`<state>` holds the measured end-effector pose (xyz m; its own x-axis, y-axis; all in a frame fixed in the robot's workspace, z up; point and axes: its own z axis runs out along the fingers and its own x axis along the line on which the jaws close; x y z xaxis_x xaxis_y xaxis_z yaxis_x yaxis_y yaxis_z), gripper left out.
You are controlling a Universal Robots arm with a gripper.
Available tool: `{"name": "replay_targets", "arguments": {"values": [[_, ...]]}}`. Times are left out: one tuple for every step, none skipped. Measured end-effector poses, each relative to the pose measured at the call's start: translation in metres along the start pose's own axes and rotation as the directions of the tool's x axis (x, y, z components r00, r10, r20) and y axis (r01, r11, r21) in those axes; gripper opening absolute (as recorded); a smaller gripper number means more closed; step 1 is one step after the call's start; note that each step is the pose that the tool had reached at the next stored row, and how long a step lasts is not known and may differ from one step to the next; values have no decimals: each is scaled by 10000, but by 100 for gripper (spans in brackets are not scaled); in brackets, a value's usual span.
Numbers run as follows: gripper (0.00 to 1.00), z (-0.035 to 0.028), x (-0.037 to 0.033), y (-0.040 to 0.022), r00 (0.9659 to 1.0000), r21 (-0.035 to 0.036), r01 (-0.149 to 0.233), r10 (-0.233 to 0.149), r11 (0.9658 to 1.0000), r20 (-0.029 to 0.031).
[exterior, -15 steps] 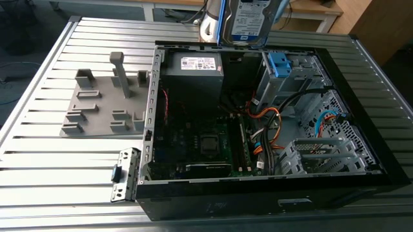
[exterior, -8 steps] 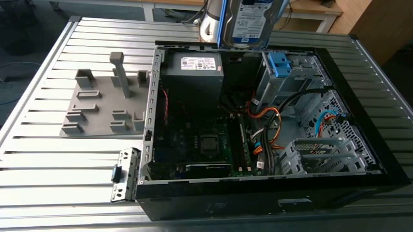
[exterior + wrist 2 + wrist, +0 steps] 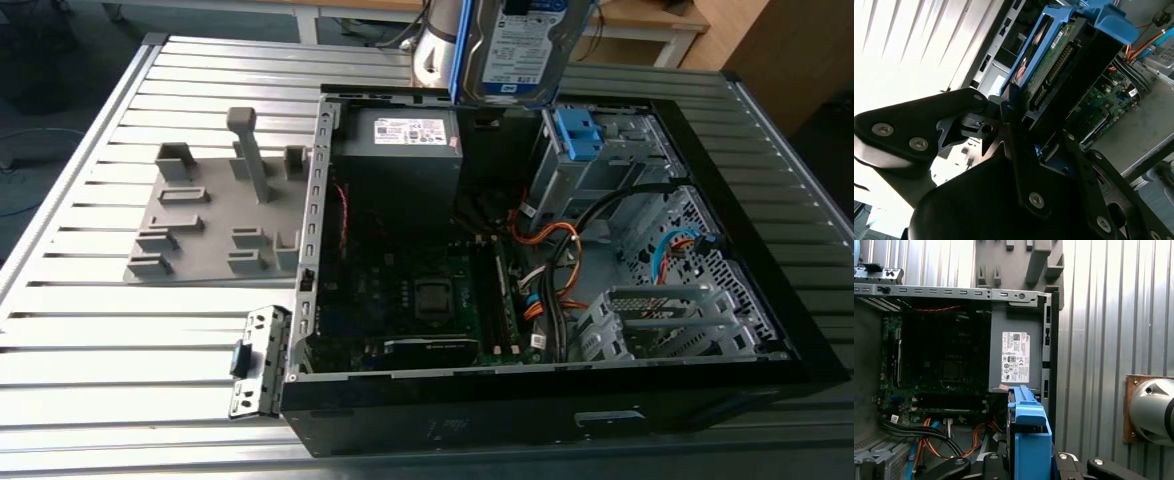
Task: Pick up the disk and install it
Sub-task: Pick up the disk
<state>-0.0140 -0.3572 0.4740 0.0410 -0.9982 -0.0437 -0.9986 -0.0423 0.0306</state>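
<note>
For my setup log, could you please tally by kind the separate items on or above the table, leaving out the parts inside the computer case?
Disk, held aloft by the gripper: 1
Open computer case: 1
Grey slotted fixture: 1
Small metal bracket: 1
Total: 4
</note>
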Motion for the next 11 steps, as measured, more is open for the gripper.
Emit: {"name": "replay_targets", "arguments": {"values": [[36, 0, 11, 0, 10000, 1, 0, 0, 10000, 0], [36, 0, 21, -1, 10000, 0, 0, 0, 10000, 0], [36, -1, 31, -2, 10000, 0, 0, 0, 10000, -1], [36, -1, 42, -3, 10000, 0, 0, 0, 10000, -1], [36, -1, 52, -4, 10000, 0, 0, 0, 10000, -1], [36, -2, 61, -5, 10000, 0, 0, 0, 10000, -3], [36, -2, 72, -5, 10000, 0, 0, 0, 10000, -3], [36, -1, 82, -6, 10000, 1, 0, 0, 10000, -2], [36, -2, 92, -7, 10000, 0, 0, 0, 10000, -2], [36, -2, 102, -8, 10000, 0, -1, 1, 10000, -4], [36, -2, 112, -9, 10000, 0, 0, 0, 10000, -4]]}}
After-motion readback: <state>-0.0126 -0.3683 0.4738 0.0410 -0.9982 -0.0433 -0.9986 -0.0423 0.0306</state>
